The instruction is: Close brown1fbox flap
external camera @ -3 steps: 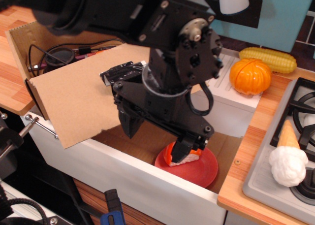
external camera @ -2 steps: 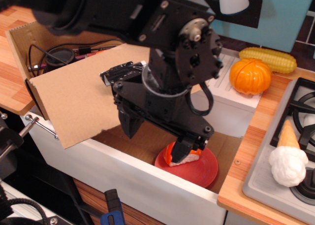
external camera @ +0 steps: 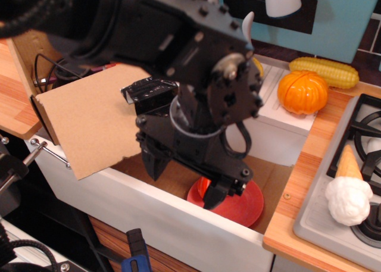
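The brown1fbox (external camera: 21, 56) sits open at the upper left, with black cables inside it; its print is not visible. Its flap (external camera: 83, 129) is a plain brown panel that slopes down from the box's left edge over the white sink's front wall (external camera: 137, 215). My black gripper (external camera: 186, 178) hangs to the right of the flap, inside the sink above the brown cardboard floor. Its jaws stand wide apart and hold nothing. The left finger (external camera: 155, 162) is close to the flap's lower right edge; I cannot tell if it touches.
A red plate (external camera: 249, 203) with an orange piece (external camera: 204, 184) lies in the sink under the right finger. An orange pumpkin (external camera: 302, 91) and a yellow corn cob (external camera: 324, 71) sit at the back right. A toy ice cream cone (external camera: 348, 191) lies on the stove (external camera: 315, 215).
The arm has shifted slightly lower. It now hides most of the orange piece on the plate. The flap has not visibly moved.
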Robot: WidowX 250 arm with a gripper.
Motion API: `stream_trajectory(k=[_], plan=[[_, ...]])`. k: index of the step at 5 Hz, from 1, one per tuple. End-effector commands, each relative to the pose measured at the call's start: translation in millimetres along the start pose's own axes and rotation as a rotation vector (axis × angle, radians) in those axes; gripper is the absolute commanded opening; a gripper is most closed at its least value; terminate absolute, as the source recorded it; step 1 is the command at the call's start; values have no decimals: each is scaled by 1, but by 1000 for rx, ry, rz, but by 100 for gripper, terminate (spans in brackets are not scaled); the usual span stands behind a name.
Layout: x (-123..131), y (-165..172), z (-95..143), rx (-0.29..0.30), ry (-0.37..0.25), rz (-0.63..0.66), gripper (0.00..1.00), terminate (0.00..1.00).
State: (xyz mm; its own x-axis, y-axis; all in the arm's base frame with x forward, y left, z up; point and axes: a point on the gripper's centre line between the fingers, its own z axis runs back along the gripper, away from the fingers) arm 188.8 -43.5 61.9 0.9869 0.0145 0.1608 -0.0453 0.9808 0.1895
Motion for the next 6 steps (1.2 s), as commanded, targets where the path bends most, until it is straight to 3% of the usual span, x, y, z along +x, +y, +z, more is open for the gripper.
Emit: stream_trajectory(k=[1,2,3,6], plan=[[3,1,-19,-11,-46,2,100,0],[1,4,-31,-7,-77,-6,100,0],[10,7,-35,40,-120,-38,100,0],[24,23,-18,180,-138,-165,100,0]])
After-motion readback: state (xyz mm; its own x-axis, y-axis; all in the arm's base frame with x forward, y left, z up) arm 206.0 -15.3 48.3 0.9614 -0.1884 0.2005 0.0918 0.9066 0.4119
